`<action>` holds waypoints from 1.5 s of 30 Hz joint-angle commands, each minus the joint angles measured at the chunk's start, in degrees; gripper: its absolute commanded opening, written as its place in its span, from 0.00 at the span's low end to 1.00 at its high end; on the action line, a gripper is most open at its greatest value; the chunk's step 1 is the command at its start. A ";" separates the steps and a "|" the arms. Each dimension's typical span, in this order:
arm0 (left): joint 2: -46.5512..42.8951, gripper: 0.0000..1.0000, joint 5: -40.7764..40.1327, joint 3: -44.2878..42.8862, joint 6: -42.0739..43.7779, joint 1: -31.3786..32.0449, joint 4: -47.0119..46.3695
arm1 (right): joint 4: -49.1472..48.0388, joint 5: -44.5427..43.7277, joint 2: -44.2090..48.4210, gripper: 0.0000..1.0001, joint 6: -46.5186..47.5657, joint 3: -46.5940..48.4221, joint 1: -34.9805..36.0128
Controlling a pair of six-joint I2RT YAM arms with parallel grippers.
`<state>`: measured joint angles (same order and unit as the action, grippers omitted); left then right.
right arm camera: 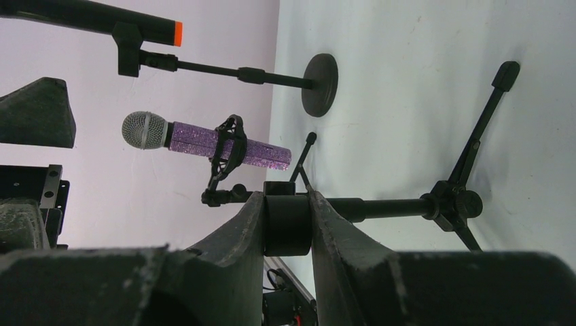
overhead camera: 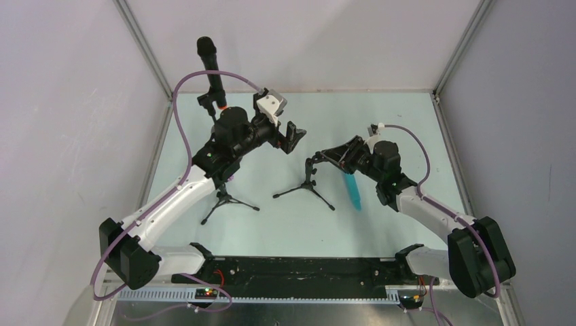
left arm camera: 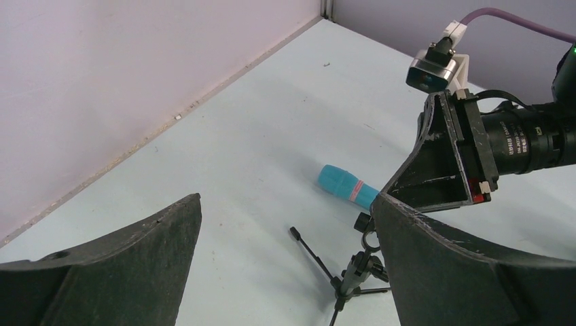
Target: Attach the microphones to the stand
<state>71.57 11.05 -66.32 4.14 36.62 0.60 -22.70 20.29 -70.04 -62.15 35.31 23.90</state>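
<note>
The black microphone with an orange ring (overhead camera: 212, 68) stands clipped on a stand at the back left; it also shows in the right wrist view (right arm camera: 102, 17). The glittery purple microphone (right arm camera: 204, 144) sits in a clip on a second stand and is hidden under my left arm in the top view. The light blue microphone (overhead camera: 352, 190) lies flat on the table, also seen in the left wrist view (left arm camera: 346, 185). My right gripper (overhead camera: 319, 157) (right arm camera: 287, 204) is shut on the black top piece of the middle tripod stand (overhead camera: 309, 182). My left gripper (overhead camera: 295, 139) (left arm camera: 286, 197) is open and empty, above and left of that stand (left arm camera: 353, 272).
The round base (right arm camera: 319, 85) of the black microphone's stand rests near the back wall. A tripod (overhead camera: 227, 200) stands under my left arm. Walls close the table at the back and both sides. A black rail (overhead camera: 299, 268) runs along the near edge.
</note>
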 commanded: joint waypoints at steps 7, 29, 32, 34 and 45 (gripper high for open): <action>-1.96 1.00 -0.79 0.84 1.63 0.56 -1.39 | 6.11 -2.79 -0.67 0.07 0.59 -6.27 1.91; -2.08 1.00 -0.95 0.91 1.89 0.88 -1.39 | 8.09 -6.63 -3.21 0.00 2.38 -8.35 3.55; -2.06 1.00 -0.94 0.84 1.92 0.89 -1.39 | 8.65 -7.04 -3.43 0.00 2.63 -8.58 3.60; -2.03 1.00 -0.96 0.92 1.92 0.84 -1.45 | 9.01 -7.37 -3.50 0.00 2.60 -9.01 3.69; -1.83 1.00 -1.05 0.93 2.04 0.99 -1.39 | 9.81 -8.52 -2.61 0.00 2.03 -10.70 4.64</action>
<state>71.22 10.66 -66.28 5.04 37.01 0.58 -31.03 12.58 -69.69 -64.75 29.17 26.85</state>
